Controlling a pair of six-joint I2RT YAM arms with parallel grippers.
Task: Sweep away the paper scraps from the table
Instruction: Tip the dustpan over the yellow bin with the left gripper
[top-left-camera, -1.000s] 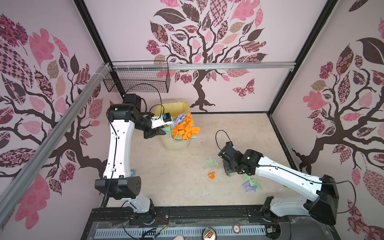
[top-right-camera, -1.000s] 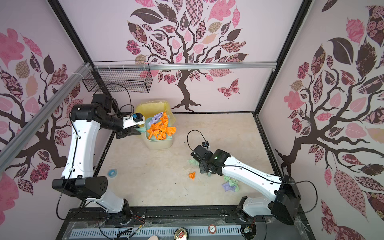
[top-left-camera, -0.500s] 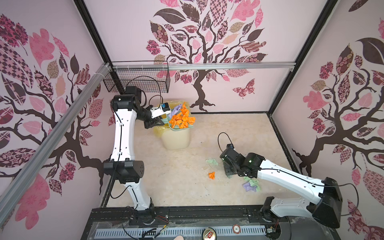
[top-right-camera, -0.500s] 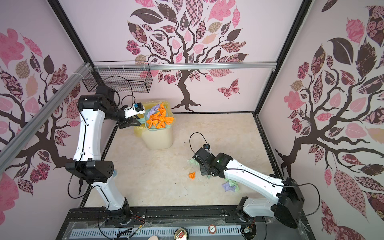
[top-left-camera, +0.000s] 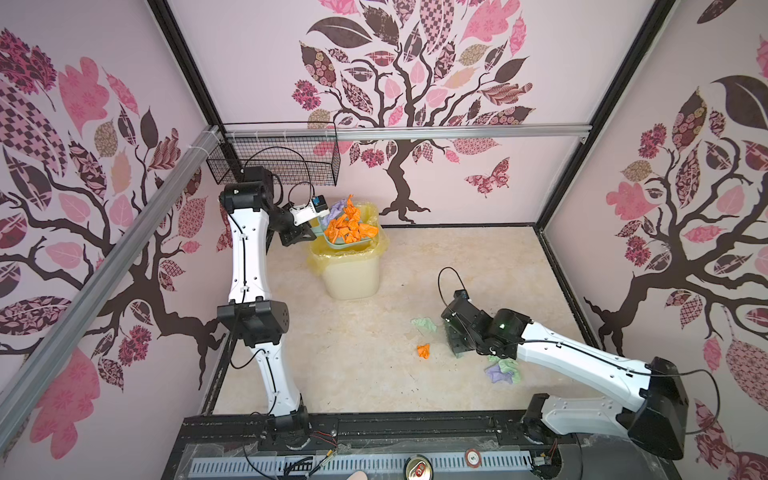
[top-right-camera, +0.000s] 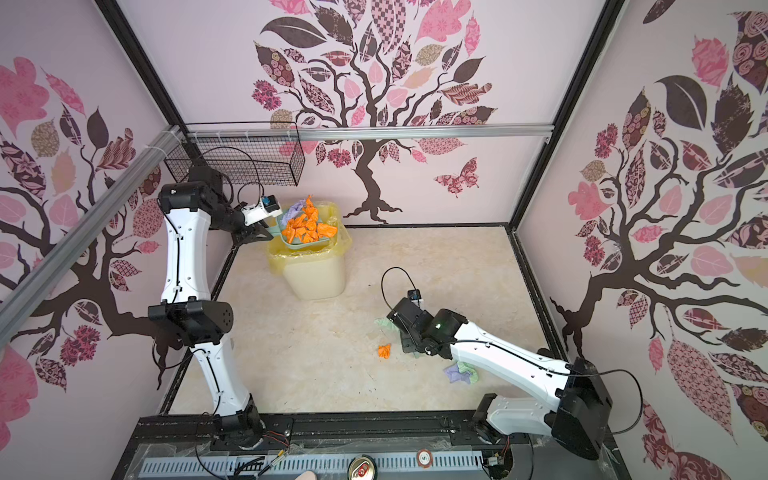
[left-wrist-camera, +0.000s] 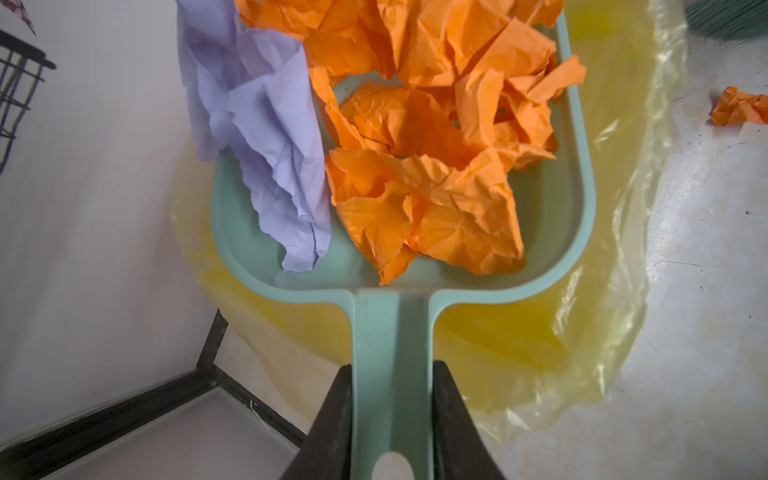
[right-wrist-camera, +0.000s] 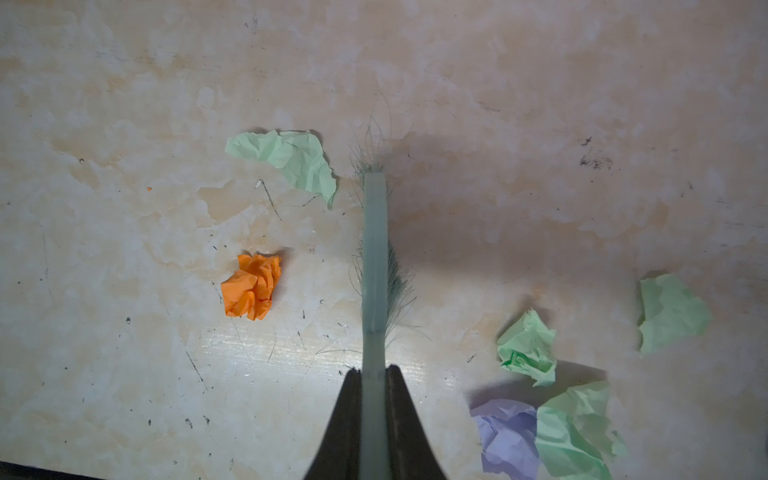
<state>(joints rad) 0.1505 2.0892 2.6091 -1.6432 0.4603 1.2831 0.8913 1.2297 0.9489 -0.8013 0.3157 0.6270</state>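
Clamping the dustpan (left-wrist-camera: 552, 216), the left hand (left-wrist-camera: 390, 370) has shifted it back over the bin (top-left-camera: 351, 278).

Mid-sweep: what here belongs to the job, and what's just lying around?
Job: paper scraps, loaded in the dustpan and loose on the table; brush; lined waste bin.
Lying about: wire basket on the wall; drink can at the front edge.
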